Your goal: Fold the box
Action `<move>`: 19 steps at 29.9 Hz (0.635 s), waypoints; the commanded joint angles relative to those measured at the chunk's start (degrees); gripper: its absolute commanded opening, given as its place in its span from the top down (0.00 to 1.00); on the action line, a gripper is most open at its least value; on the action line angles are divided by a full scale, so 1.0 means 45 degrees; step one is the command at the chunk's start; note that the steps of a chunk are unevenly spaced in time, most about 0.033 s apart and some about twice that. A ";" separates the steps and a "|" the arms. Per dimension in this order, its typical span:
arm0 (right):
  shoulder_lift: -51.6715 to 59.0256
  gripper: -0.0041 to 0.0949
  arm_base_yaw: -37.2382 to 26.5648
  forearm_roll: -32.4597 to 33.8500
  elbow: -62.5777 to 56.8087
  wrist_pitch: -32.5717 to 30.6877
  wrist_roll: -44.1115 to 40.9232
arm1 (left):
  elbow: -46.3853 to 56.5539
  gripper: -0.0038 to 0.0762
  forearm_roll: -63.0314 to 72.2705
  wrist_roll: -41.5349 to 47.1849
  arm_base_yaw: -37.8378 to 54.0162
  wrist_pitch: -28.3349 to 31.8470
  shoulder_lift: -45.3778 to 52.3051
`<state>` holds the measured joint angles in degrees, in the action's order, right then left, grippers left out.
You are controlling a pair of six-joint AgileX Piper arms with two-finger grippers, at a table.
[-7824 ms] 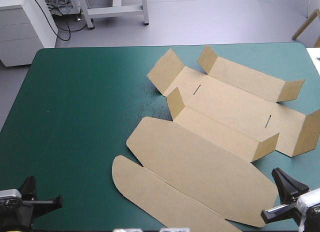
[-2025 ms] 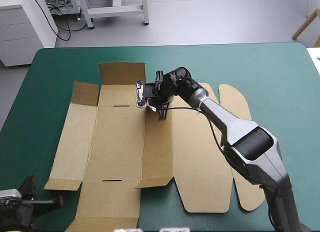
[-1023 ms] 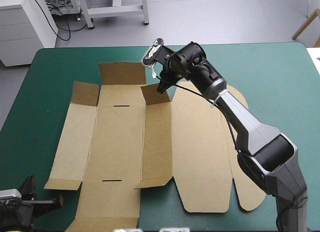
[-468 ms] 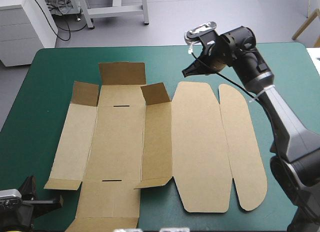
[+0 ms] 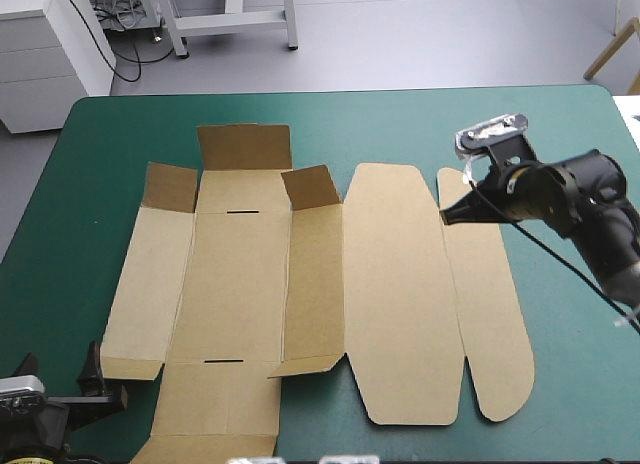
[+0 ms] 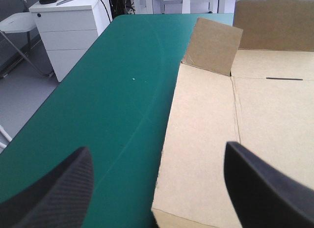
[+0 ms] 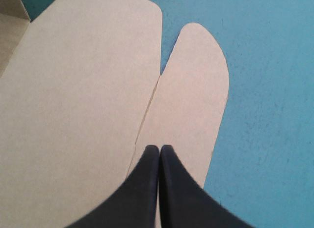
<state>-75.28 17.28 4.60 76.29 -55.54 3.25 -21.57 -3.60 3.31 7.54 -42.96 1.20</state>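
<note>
The left gripper (image 6: 157,149) sits at the table's (image 5: 120,134) 7 o'clock corner. Its fingers are wide apart and hold nothing. The box (image 5: 240,284) lies flat mid-table. The right gripper (image 5: 445,216), pinched closed and empty, hangs over the 3 o'clock flap (image 5: 490,314). At 12 o'clock small flaps (image 5: 245,146) stand up.

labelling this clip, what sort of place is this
Probably a robotics lab: a robot arm hangs over a teal-green table with an unfolded brown box, and a white drawer cabinet stands beyond it.
</note>
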 commanded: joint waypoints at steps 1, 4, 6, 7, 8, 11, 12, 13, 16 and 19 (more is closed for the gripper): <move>0.1777 0.98 -0.0094 -0.0048 -0.1442 0.1431 -0.0135 | -0.0236 0.27 0.0072 0.0052 -0.0005 0.1214 0.0060; 0.2783 0.98 -0.0094 -0.0457 -0.2674 0.1554 -0.0283 | -0.0236 0.28 0.0072 0.0052 -0.0005 0.1335 0.0060; 0.3426 0.98 -0.0094 -0.0666 -0.3491 0.1644 -0.0372 | -0.0236 0.27 0.0072 0.0259 -0.0005 0.1561 0.0060; 0.3801 0.98 -0.0094 -0.0783 -0.3886 0.1707 -0.0372 | -0.0236 0.27 0.0072 0.0614 -0.0005 0.1670 0.0000; 0.4176 0.98 -0.0094 -0.0840 -0.4188 0.1787 -0.0433 | -0.0302 0.27 0.0072 0.0789 -0.0005 0.1731 -0.0088; 0.5330 0.98 -0.0094 -0.1022 -0.5211 0.2107 -0.0455 | -0.0633 0.27 -0.0043 0.0842 -0.0005 0.1759 -0.0697; 0.5742 0.98 -0.0094 -0.1094 -0.5547 0.2296 -0.0421 | -0.0807 0.27 -0.0159 0.0842 -0.0005 0.1826 -0.0995; 0.6145 0.98 -0.0094 -0.1094 -0.5874 0.2508 -0.0397 | -0.0989 0.27 -0.0397 0.0842 -0.0005 0.1957 -0.1326; 0.7165 0.98 -0.0094 -0.1128 -0.6666 0.2661 -0.0397 | -0.1627 0.27 -0.1046 0.0823 -0.0005 0.2524 -0.2410; 0.8133 0.98 -0.0094 -0.1164 -0.7283 0.2637 -0.0397 | -0.2536 0.27 -0.1449 0.0823 -0.0005 0.2981 -0.3705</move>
<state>-42.42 17.23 -0.50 44.28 -47.26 1.30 -28.07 -8.02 6.46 7.54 -36.40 -10.02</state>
